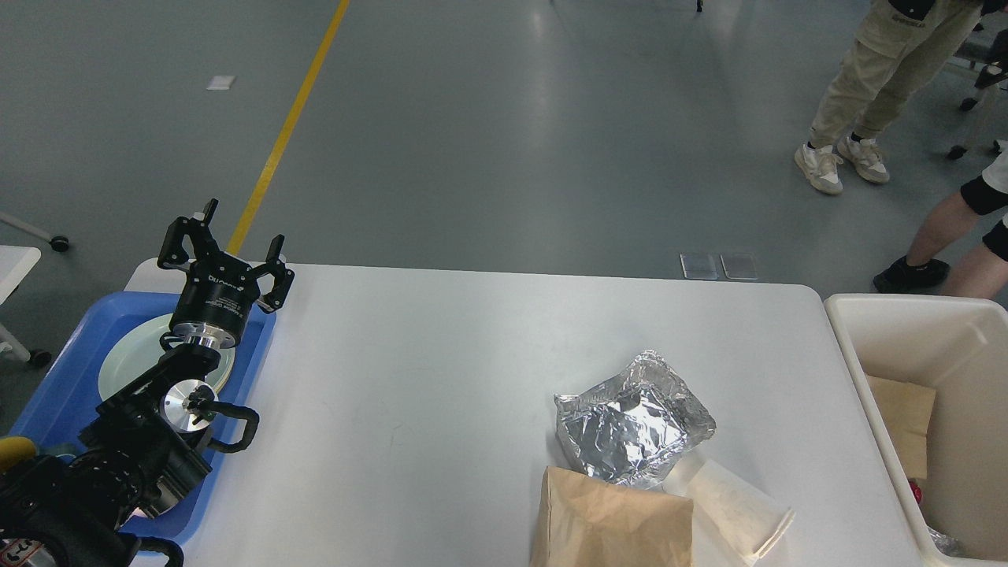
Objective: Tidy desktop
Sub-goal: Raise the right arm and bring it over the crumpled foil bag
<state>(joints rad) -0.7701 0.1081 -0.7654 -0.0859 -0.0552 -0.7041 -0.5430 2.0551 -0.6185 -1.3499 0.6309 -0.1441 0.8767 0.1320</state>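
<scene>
The desktop (441, 370) is a wide white tabletop. On it at the front right lie a crumpled silver foil bag (630, 419), a brown paper bag (610, 524) and a white paper napkin. My left gripper (224, 242) is open and empty, held above the far corner of the blue tray (59, 386). A white plate (130, 364) lies in the tray, partly hidden by my left arm. My right gripper is out of view.
A cream-white bin (870, 370) stands off the table's right edge with brown cardboard (906, 409) and other trash inside. People's legs (862, 87) stand on the floor at the far right. A yellow floor line (283, 130) runs behind the table.
</scene>
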